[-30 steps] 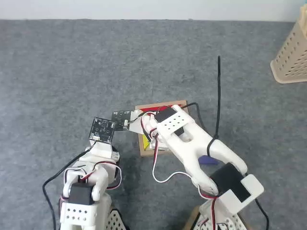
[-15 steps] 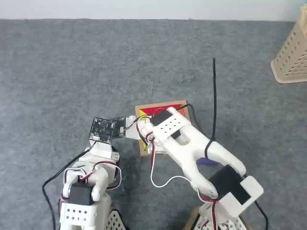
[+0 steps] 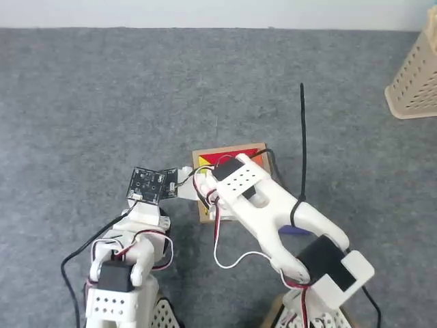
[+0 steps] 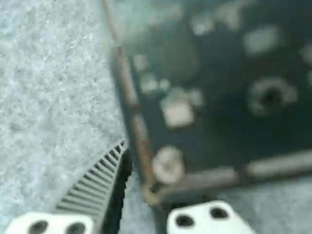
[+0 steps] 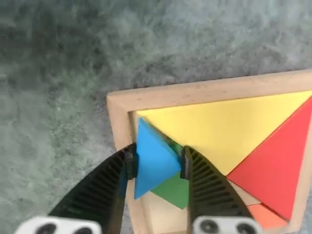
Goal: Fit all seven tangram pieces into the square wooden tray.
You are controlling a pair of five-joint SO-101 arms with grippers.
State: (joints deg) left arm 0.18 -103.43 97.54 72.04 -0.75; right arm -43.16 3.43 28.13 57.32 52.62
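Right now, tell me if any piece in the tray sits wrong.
The blue triangle, pinched in the right fingers, overlaps the green piece by the tray corner instead of lying flat in a gap.

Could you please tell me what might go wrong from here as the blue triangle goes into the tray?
The right gripper holds the blue triangle partly over the green piece, so it may rest on top rather than seat flat. Its point sits close to the tray corner wall and could catch on release.

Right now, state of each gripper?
Left gripper: cannot tell.
Right gripper: shut on the blue triangular tangram piece over the square wooden tray.
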